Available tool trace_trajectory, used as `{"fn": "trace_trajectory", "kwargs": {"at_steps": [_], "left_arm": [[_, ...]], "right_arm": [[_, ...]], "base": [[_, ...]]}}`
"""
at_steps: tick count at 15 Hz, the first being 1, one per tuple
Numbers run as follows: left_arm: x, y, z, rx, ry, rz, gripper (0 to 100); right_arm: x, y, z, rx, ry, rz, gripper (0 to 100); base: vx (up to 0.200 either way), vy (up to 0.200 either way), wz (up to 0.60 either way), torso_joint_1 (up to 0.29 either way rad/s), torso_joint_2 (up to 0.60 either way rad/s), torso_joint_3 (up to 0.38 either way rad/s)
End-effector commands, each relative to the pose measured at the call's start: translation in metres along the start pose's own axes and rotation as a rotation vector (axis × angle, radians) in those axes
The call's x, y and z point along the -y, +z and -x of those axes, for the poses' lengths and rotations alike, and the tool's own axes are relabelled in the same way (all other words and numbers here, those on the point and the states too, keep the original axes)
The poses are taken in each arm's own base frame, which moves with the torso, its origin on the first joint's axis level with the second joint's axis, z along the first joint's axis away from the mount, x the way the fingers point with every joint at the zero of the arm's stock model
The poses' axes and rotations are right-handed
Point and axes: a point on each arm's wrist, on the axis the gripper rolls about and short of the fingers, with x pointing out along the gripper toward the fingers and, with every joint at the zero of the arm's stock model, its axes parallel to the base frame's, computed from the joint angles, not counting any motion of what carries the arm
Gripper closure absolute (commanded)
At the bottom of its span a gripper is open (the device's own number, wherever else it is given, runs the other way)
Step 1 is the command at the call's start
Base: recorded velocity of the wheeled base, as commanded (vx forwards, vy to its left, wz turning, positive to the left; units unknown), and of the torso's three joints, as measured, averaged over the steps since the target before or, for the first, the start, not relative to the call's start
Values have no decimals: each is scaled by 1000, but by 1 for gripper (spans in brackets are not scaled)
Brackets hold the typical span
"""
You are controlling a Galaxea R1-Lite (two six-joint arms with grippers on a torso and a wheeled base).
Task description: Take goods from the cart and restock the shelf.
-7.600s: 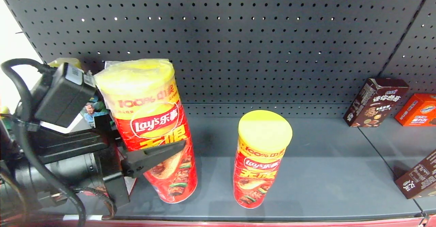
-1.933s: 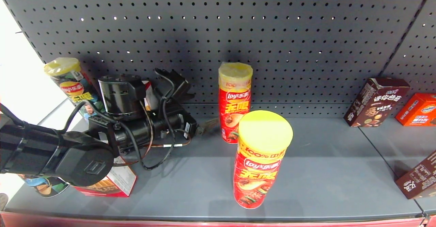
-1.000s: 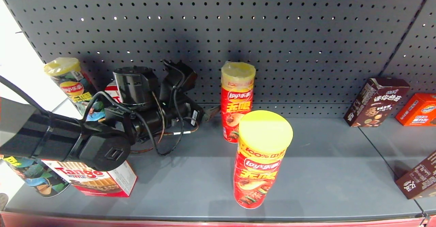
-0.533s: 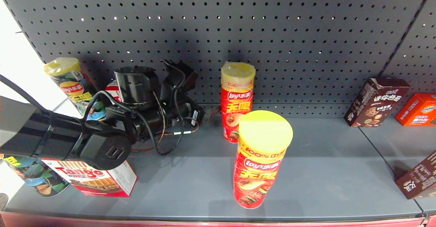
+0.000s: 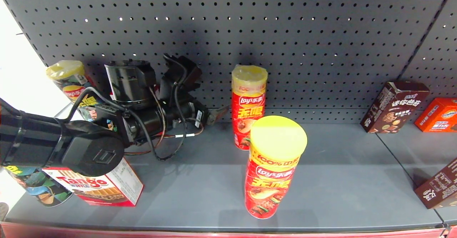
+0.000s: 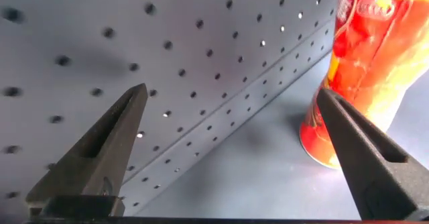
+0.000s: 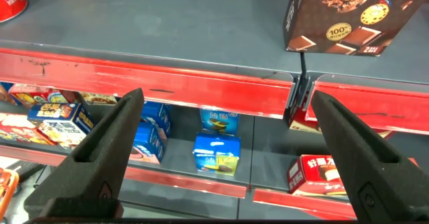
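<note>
SHELF RESTOCK: At the far left of the head view, a yellow-lidded chip can (image 5: 68, 82) stands against the pegboard back wall (image 5: 285, 34). A dark patterned can (image 5: 43, 191) and a red-and-white wafer box (image 5: 103, 188) sit in the lower left corner, near the front lip of the grey shelf (image 5: 339, 181). The left arm lies across all three and hides parts of them. The left pincer (image 6: 231, 90) is spread wide and grips nothing, with one finger close beside the rear red chip can (image 5: 249, 106). That can stands upright at centre frame, by the back wall. Directly in front of it, nearer the shelf's edge, a second red chip can (image 5: 273, 166) also stands upright and covers the first can's lower right corner. At the right, a brown snack box (image 5: 392, 106) stands by the wall next to an orange box (image 5: 437, 115), and another brown box (image 5: 439, 190) sits at the lower right edge. The right pincer (image 7: 228, 95), likewise wide apart and empty, hangs before a red shelf rail (image 7: 201, 83). Blue boxes (image 7: 216, 150) on a lower shelf show between its fingers.
</note>
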Motion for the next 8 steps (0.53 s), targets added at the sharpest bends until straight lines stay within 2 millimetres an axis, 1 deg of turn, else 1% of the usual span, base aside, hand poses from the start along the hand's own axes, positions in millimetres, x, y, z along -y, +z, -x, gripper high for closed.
{"fn": "trace_trajectory", "kwargs": {"at_steps": [1, 3, 8], "left_arm": [[-2, 10, 8, 27, 10, -6, 0], [-2, 12, 10, 28, 10, -6, 0], [-6, 26, 24, 46, 24, -8, 0]], "right_arm": [[0, 0, 0, -2, 0, 0, 0], [0, 0, 0, -2, 0, 0, 0], [0, 0, 0, -2, 0, 0, 0]], "base": [[0, 0, 0, 0, 0, 0], [0, 0, 0, 0, 0, 0], [0, 0, 0, 0, 0, 0]]}}
